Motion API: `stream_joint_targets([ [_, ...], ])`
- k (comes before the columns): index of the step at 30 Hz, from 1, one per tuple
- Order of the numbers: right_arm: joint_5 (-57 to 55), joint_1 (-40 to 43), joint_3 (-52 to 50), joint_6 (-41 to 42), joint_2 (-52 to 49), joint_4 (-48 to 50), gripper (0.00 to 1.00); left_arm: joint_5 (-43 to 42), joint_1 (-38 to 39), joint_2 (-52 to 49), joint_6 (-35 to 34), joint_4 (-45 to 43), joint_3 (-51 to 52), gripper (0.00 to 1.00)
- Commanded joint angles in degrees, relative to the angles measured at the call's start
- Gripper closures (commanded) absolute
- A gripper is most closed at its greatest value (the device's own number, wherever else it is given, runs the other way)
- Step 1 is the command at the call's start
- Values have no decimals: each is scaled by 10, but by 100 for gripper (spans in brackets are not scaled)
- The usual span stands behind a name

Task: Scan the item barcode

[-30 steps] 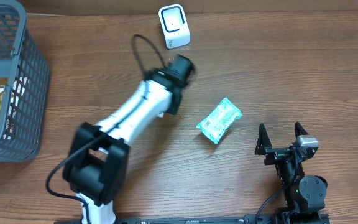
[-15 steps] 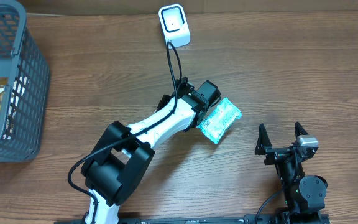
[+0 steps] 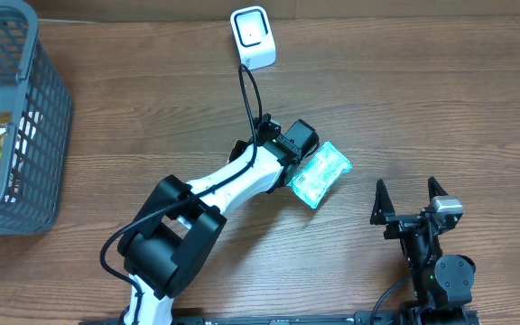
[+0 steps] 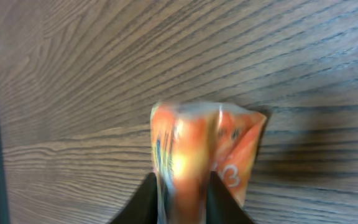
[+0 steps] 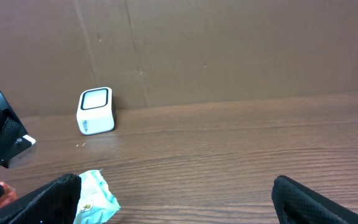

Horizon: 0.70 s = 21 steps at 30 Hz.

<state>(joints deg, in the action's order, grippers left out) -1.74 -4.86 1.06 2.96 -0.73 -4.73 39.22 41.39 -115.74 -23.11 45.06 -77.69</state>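
The item is a small crinkled packet [image 3: 320, 175], teal with a barcode label on top, lying mid-table. In the left wrist view a separate orange packet [image 4: 199, 149] shows blurred. My left gripper [image 3: 300, 164] is down at the orange packet, left of the teal one. There its jaws [image 4: 184, 190] stand a narrow gap apart with the packet filling the gap and spreading behind both fingers; a firm grip cannot be told. The white scanner [image 3: 252, 36] stands at the back edge. My right gripper [image 3: 411, 193] rests wide open near the front right, holding nothing; the teal packet [image 5: 96, 196] sits by its left finger.
A grey mesh basket [image 3: 34, 99] with several small packs inside stands at the far left. The left arm's black cable arcs up toward the scanner [image 5: 96, 111]. A cardboard wall runs behind the table.
My left arm swung from beside the scanner over to the orange packet and set its gripper on it. Over the last half second it barely moved. The right arm stayed still.
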Motion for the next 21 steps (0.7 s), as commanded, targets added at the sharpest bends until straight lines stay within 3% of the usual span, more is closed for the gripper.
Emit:
stream_joint_targets([
  [1,-1,1,-6,-2,5,1,0,-12,0,-5,15,-4,3,73],
  [4,-1,1,-6,-2,5,1,0,-11,0,-5,26,-3,3,67],
  [13,-1,1,-6,-2,5,1,0,-9,-6,-4,26,7,-27,66],
  [18,-1,1,-6,-2,5,1,0,-28,-29,-3,1,29,-69,96],
  [21,-1,1,-6,-2,5,1,0,-61,-54,-3,-3,29,-73,96],
])
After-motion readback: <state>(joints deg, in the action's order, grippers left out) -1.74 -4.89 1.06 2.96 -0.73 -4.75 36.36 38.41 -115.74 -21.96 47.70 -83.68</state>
